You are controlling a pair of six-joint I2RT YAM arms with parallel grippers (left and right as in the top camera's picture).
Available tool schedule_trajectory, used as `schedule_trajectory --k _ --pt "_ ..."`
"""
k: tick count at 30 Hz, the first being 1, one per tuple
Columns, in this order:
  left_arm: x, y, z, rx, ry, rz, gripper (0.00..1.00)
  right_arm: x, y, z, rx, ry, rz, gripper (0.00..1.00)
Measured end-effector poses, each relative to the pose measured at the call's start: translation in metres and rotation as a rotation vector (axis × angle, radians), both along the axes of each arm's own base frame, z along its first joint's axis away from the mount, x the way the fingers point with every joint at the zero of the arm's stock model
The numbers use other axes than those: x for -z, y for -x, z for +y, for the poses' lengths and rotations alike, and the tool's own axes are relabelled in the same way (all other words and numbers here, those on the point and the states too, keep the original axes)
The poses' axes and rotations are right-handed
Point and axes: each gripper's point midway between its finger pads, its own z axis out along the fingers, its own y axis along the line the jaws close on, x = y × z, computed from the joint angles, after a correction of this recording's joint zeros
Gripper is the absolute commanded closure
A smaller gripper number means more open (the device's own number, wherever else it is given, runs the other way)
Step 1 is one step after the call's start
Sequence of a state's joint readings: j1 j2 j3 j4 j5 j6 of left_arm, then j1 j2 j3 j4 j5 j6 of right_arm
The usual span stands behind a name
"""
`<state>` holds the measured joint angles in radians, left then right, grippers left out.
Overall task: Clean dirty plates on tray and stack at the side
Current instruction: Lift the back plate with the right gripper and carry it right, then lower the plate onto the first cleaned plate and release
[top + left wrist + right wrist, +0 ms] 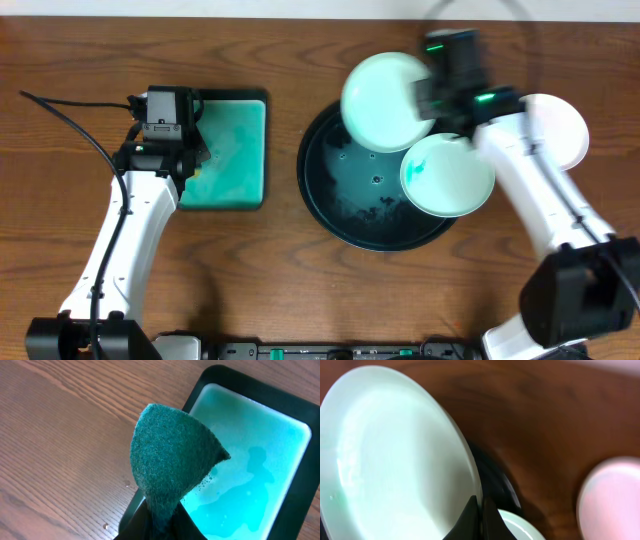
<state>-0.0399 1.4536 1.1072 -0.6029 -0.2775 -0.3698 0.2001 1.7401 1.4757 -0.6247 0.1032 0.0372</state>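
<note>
Right claw (481,514) pinches the rim of the held plate (383,88) above the tray (330,210) edge. A second plate (447,175) lies in the tray and a third plate (560,130) rests on the counter (270,290) beside it. Left claw (160,527) pinches a sponge (170,455) over the teal dish (280,460). Step in hand: moving the held plate, probably. Next, held plate must go down on the counter.

Bare wood between teal dish (240,150) and tray (312,200) passable; right arm (540,200), plates (448,175) crowd tray.
</note>
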Motion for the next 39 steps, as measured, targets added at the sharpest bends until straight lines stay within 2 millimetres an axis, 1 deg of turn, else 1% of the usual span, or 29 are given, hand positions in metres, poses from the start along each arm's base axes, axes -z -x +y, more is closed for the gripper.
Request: schedule_trajectory --k 3,6,10,14,16,19,21,22,26,28,29,30,32,39 --pt "0.0 0.0 0.0 0.0 0.001 0.001 0.93 0.006 0.001 -0.077 0.189 -0.186 0.052 0.99" --pt "0.0 0.0 0.0 0.0 0.0 0.0 0.93 0.012 0.012 -0.145 0.349 -0.301 0.078 0.99" --pt "0.0 0.0 0.0 0.0 0.001 0.001 0.93 0.022 0.031 -0.212 0.508 -0.416 0.09 0.99" --pt "0.0 0.0 0.0 0.0 0.001 0.001 0.92 0.027 0.05 -0.261 0.634 -0.47 0.078 0.99" --pt "0.0 0.0 0.0 0.001 0.001 0.001 0.93 0.031 0.059 -0.279 0.685 -0.477 0.079 0.99" --pt "0.0 0.0 0.0 0.001 0.001 0.001 0.93 0.045 0.069 -0.299 0.757 -0.447 0.106 0.99" --pt "0.0 0.0 0.0 0.001 0.001 0.001 0.93 0.059 0.075 -0.311 0.8 -0.412 0.135 0.99" --pt "0.0 0.0 0.0 0.001 0.001 0.001 0.93 0.069 0.077 -0.316 0.82 -0.394 0.155 0.99" --pt "0.0 0.0 0.0 0.001 0.001 -0.001 0.93 0.089 0.078 -0.322 0.839 -0.378 0.193 0.99" --pt "0.0 0.0 0.0 0.001 0.001 -0.001 0.93 0.096 0.077 -0.324 0.845 -0.369 0.2 0.99" --pt "0.0 0.0 0.0 0.001 0.001 -0.001 0.93 0.097 0.076 -0.325 0.847 -0.365 0.198 0.94" --pt "0.0 0.0 0.0 0.001 0.001 -0.001 0.93 0.097 0.076 -0.326 0.848 -0.363 0.195 0.77" --pt "0.0 0.0 0.0 0.001 0.001 -0.001 0.93 0.096 0.073 -0.329 0.848 -0.358 0.18 0.01" --pt "0.0 0.0 0.0 0.001 0.001 -0.001 0.93 0.095 0.071 -0.328 0.835 -0.358 0.172 0.01"
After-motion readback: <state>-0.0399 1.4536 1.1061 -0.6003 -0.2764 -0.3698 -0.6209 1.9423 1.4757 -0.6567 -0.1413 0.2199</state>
